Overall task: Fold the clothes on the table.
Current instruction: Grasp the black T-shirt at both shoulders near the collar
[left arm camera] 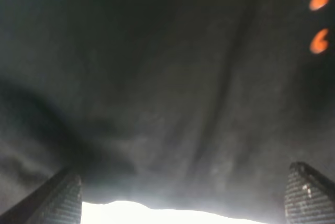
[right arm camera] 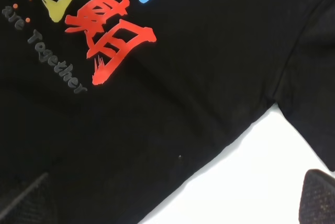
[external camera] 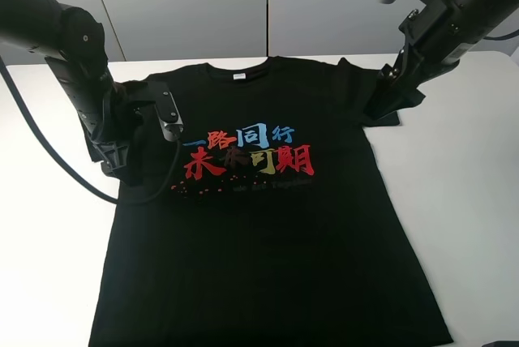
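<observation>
From the high camera, the black T-shirt [external camera: 268,242] lies flat, chest up, in the middle of the white table [external camera: 462,201], its collar and white neck label [external camera: 238,76] at the far side and its hem at the near edge. The coloured print [external camera: 247,152] runs across the chest. My left gripper [external camera: 122,156] is low over the shirt's left sleeve, and my right gripper [external camera: 391,102] is over the right sleeve at the far right; dark metal against dark cloth hides my fingertips here. In my left wrist view, my two fingers [left arm camera: 57,198] stand wide apart with nothing clamped between them, above wrinkled black cloth [left arm camera: 157,77] whose edge meets a bright strip of table [left arm camera: 157,214]; a few orange specks [left arm camera: 319,1] of the print show at one corner. In my right wrist view, one fingertip [right arm camera: 320,198] hangs over bare table [right arm camera: 251,182] and the other is a faint shape over the cloth, spread apart and holding nothing. The shirt's side edge and underarm seam [right arm camera: 275,98] lie just beside that fingertip, with the red character [right arm camera: 112,41] farther in.
</observation>
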